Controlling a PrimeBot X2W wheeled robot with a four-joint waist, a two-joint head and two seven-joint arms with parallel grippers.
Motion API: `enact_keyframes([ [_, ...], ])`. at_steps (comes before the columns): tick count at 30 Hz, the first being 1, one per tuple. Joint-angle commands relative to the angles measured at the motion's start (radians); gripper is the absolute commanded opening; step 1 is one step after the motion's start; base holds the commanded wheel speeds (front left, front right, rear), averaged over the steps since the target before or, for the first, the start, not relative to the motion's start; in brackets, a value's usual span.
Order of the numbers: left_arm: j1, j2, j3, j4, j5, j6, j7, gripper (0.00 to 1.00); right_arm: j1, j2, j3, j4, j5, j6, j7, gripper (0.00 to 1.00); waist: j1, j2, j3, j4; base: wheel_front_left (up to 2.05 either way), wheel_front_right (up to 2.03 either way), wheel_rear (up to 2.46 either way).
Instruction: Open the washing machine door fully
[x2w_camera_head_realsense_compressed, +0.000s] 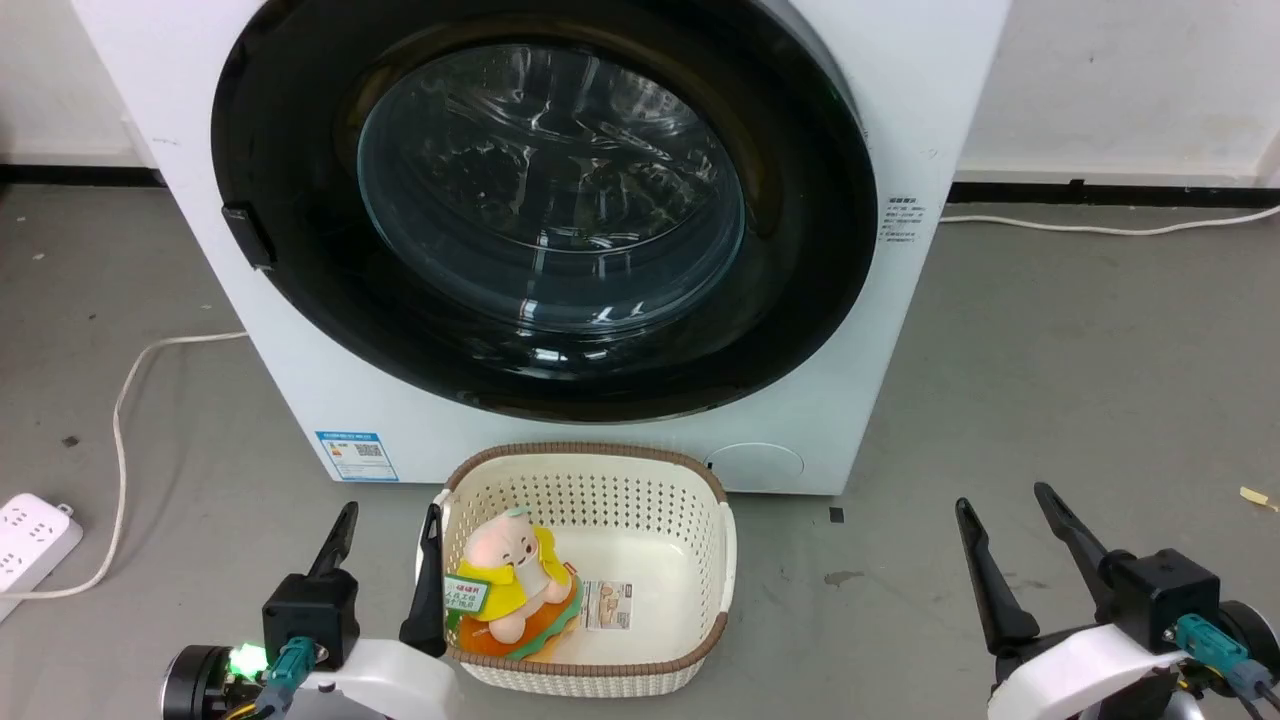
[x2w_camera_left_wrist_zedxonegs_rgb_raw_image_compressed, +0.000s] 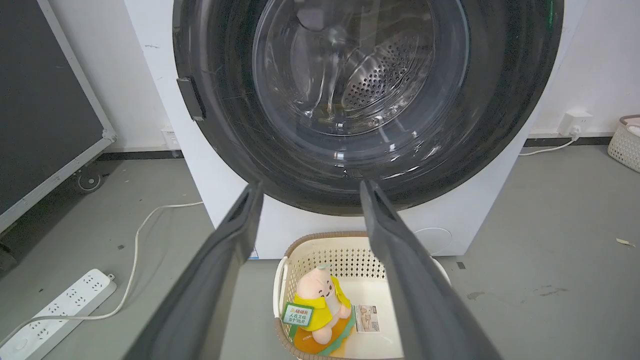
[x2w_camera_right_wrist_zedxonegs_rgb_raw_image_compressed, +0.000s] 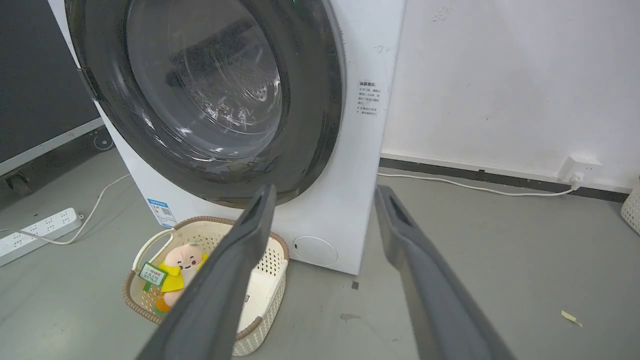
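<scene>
The white washing machine (x2w_camera_head_realsense_compressed: 860, 70) stands straight ahead on the grey floor. Its big glossy black round door (x2w_camera_head_realsense_compressed: 300, 120) lies closed against the front, with a clear glass bowl (x2w_camera_head_realsense_compressed: 550, 190) at its centre and a small black handle tab (x2w_camera_head_realsense_compressed: 247, 235) on its left rim. The same door (x2w_camera_left_wrist_zedxonegs_rgb_raw_image_compressed: 510, 100) (x2w_camera_right_wrist_zedxonegs_rgb_raw_image_compressed: 310, 100) shows in both wrist views. My left gripper (x2w_camera_head_realsense_compressed: 390, 520) sits low at the lower left, open and empty, its fingers beside the basket. Well clear of the machine at the lower right, my right gripper (x2w_camera_head_realsense_compressed: 1003, 500) is open and empty too.
A cream perforated basket (x2w_camera_head_realsense_compressed: 700, 560) with a plush toy (x2w_camera_head_realsense_compressed: 510, 585) stands on the floor right before the machine. A white power strip (x2w_camera_head_realsense_compressed: 30, 540) and its cable (x2w_camera_head_realsense_compressed: 125, 400) lie at the left. Another cable (x2w_camera_head_realsense_compressed: 1100, 228) runs along the right wall.
</scene>
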Motion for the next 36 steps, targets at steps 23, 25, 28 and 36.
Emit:
enact_keyframes([
  [23, -0.054, 0.0, -0.02, -0.021, -0.017, -0.014, -0.055, 1.0, -0.255, 0.002, -0.085, 0.064, 0.226, 0.0, 0.055, 1.0, 0.0, 0.0, 0.1, 0.034, 0.0, 0.0, 0.0],
  [25, -0.064, 0.0, -0.026, -0.026, -0.02, -0.015, -0.063, 1.0, -0.322, 0.002, -0.115, 0.086, 0.259, 0.0, 0.077, 1.0, 0.0, 0.0, 0.121, 0.044, 0.0, 0.0, 0.0],
  [28, -0.073, 0.0, -0.029, -0.029, -0.023, -0.016, -0.069, 1.0, -0.375, 0.002, -0.139, 0.108, 0.276, 0.0, 0.094, 1.0, 0.0, 0.0, 0.137, 0.053, 0.0, 0.0, 0.0],
  [36, -0.093, 0.0, -0.037, -0.035, -0.03, -0.018, -0.086, 1.0, -0.516, 0.002, -0.201, 0.189, 0.318, 0.0, 0.137, 0.78, 0.0, 0.0, 0.18, 0.075, 0.0, 0.0, 0.0],
])
